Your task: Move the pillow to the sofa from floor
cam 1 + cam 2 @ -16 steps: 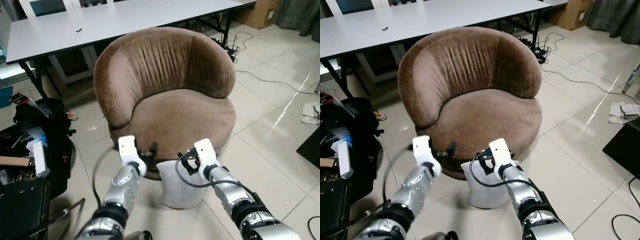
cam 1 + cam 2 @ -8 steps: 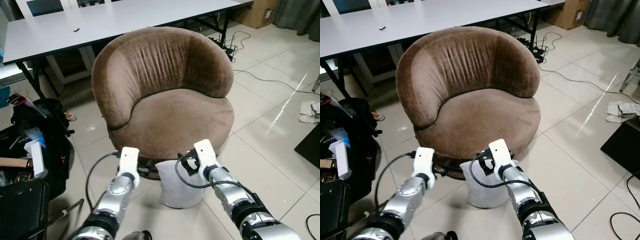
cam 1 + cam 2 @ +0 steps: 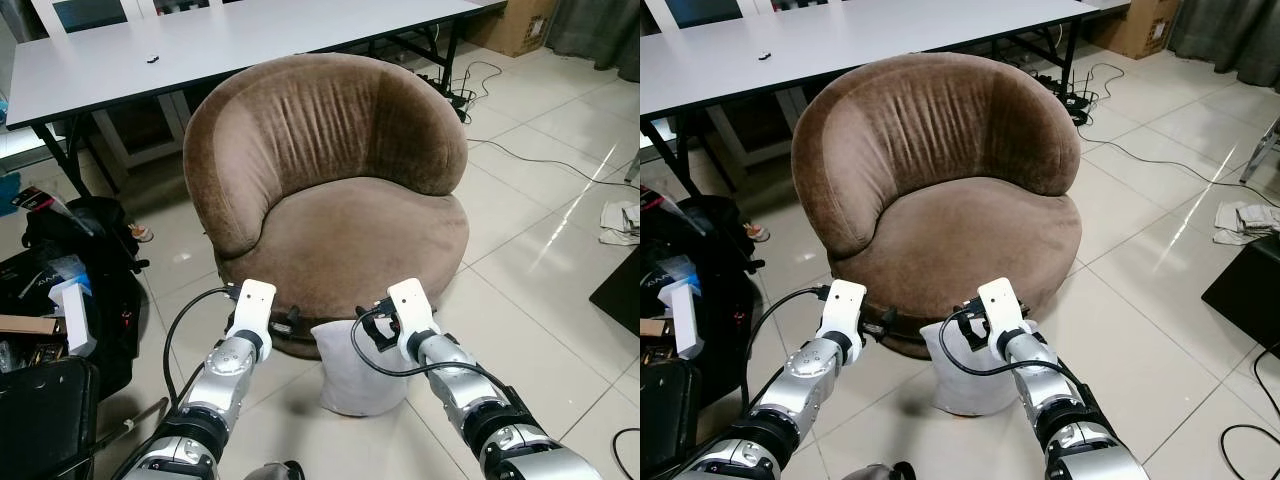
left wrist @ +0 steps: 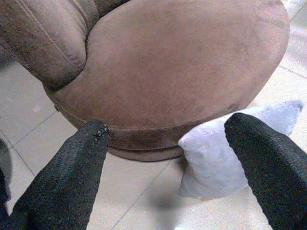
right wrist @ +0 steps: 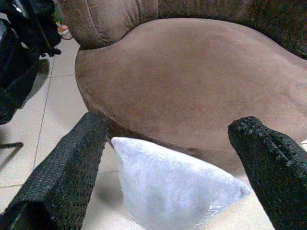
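- The pillow (image 3: 358, 370), pale grey, stands on the tiled floor (image 3: 560, 270), leaning against the front base of the brown sofa (image 3: 330, 180).
- The right pincer (image 5: 168, 158) hovers just above the pillow, its fingers spread wide, gripping nothing.
- The left pincer (image 4: 168, 158), also spread and empty, hangs beside the pillow near the sofa's base.
- A white desk (image 3: 200, 40) stands behind the sofa.

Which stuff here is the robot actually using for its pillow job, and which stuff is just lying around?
For the job:
- pillow, on the floor against the chair's front
- brown chair
- left gripper, open
- right gripper, open above the pillow

Just lying about:
- white table
- black bags
- cardboard box
- cables
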{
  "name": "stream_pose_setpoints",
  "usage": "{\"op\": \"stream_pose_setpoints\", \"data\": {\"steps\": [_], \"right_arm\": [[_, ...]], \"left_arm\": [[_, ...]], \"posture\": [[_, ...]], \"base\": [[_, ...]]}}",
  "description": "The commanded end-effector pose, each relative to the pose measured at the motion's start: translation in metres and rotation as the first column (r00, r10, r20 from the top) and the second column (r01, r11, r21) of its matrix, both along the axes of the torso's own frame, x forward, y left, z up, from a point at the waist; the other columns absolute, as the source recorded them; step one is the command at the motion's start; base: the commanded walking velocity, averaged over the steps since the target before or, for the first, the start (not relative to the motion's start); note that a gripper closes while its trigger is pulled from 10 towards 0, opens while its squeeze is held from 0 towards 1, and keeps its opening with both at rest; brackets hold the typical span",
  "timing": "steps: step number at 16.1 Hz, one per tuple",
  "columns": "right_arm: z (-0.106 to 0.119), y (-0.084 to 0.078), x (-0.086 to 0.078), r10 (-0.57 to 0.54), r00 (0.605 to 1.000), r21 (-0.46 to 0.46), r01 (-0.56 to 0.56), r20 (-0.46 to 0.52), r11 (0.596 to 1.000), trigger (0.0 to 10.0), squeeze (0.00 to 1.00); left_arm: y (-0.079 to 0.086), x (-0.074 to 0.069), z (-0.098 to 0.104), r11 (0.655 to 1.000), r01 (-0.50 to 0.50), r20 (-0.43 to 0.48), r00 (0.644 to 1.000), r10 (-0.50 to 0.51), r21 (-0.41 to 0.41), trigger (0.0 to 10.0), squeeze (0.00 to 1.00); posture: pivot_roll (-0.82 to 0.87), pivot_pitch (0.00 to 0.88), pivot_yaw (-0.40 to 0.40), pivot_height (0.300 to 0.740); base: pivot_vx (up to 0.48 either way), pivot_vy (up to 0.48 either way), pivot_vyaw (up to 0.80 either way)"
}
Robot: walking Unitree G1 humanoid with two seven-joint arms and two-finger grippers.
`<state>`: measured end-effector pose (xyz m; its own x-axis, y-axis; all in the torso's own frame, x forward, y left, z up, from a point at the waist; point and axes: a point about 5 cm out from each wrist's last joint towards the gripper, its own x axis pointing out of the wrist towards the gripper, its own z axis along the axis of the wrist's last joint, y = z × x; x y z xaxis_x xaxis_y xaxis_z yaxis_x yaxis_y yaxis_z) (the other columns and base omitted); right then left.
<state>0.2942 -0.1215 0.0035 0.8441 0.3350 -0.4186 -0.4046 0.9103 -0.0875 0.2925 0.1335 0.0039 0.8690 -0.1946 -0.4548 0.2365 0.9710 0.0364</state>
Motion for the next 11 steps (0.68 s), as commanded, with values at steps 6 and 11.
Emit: {"op": "stream_pose_setpoints", "data": {"steps": [6,11], "right_arm": [[0.0017,0.0013,-0.0003,0.018,1.000,0.004,-0.019,0.019,1.000,10.0,0.00],[0.0009,0.0023,-0.0011,0.025,1.000,0.004,-0.025,0.015,1.000,10.0,0.00]], "left_arm": [[0.0056,0.0017,0.0002,1.000,-0.008,-0.004,1.000,0.008,0.030,10.0,0.00],[0.0053,0.0014,0.0009,1.000,-0.011,0.008,1.000,0.011,0.009,10.0,0.00]], "posture": [[-0.13,0.000,0.091,0.740],[-0.13,0.000,0.093,0.740]], "base": [[0.437,0.000,0.00],[0.254,-0.048,0.00]]}}
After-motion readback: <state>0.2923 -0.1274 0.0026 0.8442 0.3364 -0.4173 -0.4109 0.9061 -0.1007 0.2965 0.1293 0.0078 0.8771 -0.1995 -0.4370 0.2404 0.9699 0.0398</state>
